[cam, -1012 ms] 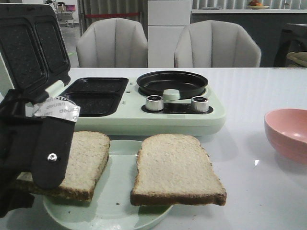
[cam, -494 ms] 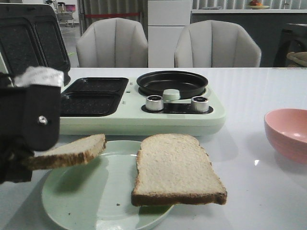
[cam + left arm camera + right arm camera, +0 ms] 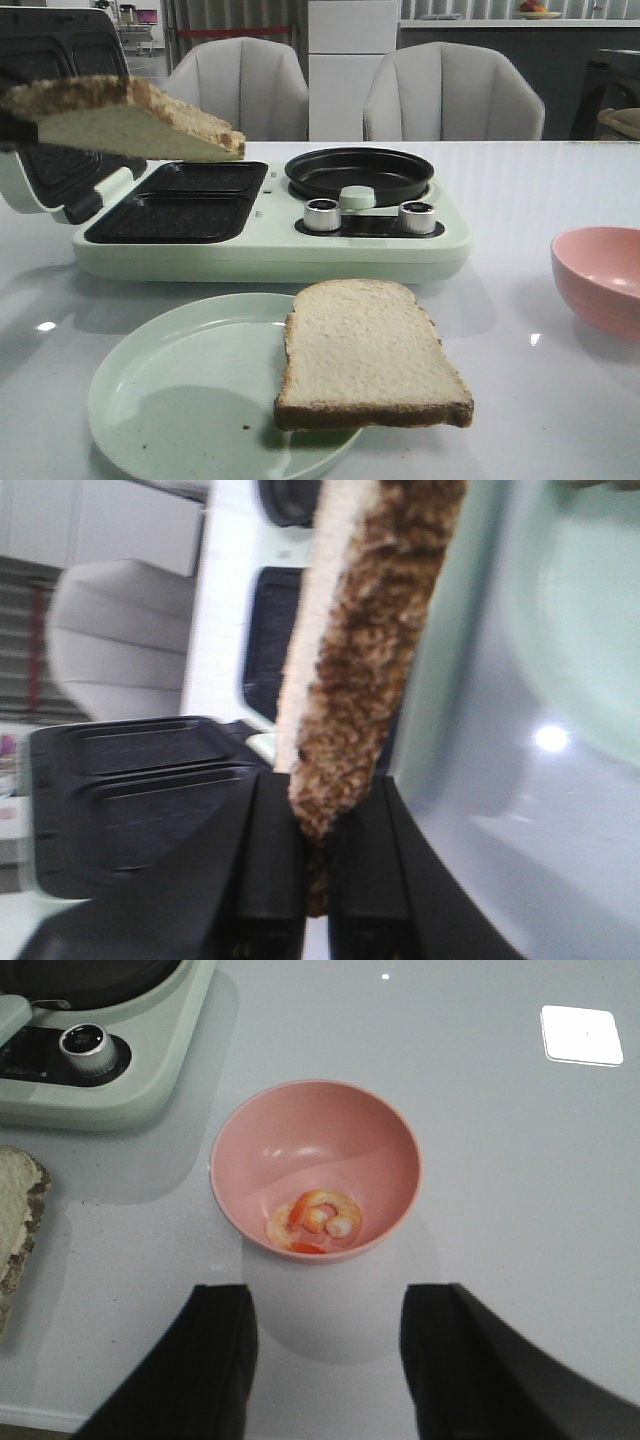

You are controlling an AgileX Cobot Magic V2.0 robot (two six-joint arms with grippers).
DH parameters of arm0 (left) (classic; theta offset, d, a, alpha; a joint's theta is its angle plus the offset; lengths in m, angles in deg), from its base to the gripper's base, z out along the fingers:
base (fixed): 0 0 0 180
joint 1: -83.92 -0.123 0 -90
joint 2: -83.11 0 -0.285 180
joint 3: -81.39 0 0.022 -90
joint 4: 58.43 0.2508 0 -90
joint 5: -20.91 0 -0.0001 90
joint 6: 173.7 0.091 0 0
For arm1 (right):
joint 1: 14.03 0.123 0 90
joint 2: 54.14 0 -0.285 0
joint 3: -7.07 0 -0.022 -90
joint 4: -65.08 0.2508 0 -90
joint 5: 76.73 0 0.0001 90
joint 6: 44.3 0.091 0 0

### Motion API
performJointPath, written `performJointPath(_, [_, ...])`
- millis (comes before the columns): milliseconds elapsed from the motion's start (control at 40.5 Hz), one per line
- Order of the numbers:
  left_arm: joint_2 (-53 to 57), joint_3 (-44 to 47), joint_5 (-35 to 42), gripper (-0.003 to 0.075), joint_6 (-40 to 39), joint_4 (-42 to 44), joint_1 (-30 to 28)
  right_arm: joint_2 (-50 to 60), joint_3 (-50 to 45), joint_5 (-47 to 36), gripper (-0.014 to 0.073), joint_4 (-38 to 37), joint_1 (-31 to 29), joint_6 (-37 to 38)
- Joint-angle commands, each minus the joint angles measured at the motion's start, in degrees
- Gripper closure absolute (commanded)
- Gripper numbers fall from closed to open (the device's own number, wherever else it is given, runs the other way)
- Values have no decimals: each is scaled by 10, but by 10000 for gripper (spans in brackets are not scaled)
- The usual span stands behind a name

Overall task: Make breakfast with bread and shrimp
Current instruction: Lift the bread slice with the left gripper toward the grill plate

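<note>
my left gripper point(image 3: 305, 880) clamps one bread slice point(image 3: 130, 125) by its crust edge, holding it in the air above the open sandwich maker point(image 3: 270, 215), near the raised lid point(image 3: 55, 95). in the left wrist view the brown crust point(image 3: 375, 650) runs up from between my two black fingers point(image 3: 262, 860), which press on either side of it. the slice tilts, its pale underside facing the front camera, its far corner over the dark grill wells point(image 3: 185, 200).

the second slice point(image 3: 365, 355) lies flat on the right part of the pale green plate point(image 3: 170, 390), its right edge overhanging the rim, on the white desk point(image 3: 540, 400) in front of the maker. the round black pan point(image 3: 360, 172) sits at the back of the maker, two silver knobs point(image 3: 322, 215) in front of it.

my right gripper point(image 3: 330, 1360) hangs wide open above the desk, its two dark fingers point(image 3: 215, 1360) apart with nothing between them. just beyond them stands the pink bowl point(image 3: 250, 1140), and the shrimp point(image 3: 315, 1220), orange-pink with paler bits, lies curled in its bottom. in the front view the bowl stands at the right edge of the desk, well apart from the plate. two grey chairs point(image 3: 455, 90) stand behind the desk.
</note>
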Motion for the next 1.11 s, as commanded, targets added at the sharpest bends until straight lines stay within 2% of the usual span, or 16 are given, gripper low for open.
performJointPath(0, [-9,-41,-13,622,-30,94,-29,-6,16,-42,141,-2,1,-1])
performJointPath(148, [-68,-100,42,622,-30,105,-95,-6,16,-42,141,-2,1,-1])
performJointPath(395, [-227,-235,120,622,-30,105,-210,-6,16,-42,141,-2,1,-1])
performJointPath(839, [-465,-468,119,622,-30,105,-282,-6,16,-42,141,-2,1,-1])
performJointPath(1086, [-526,-514,114,618,-30,105,-303,-6,16,-42,141,-2,1,-1])
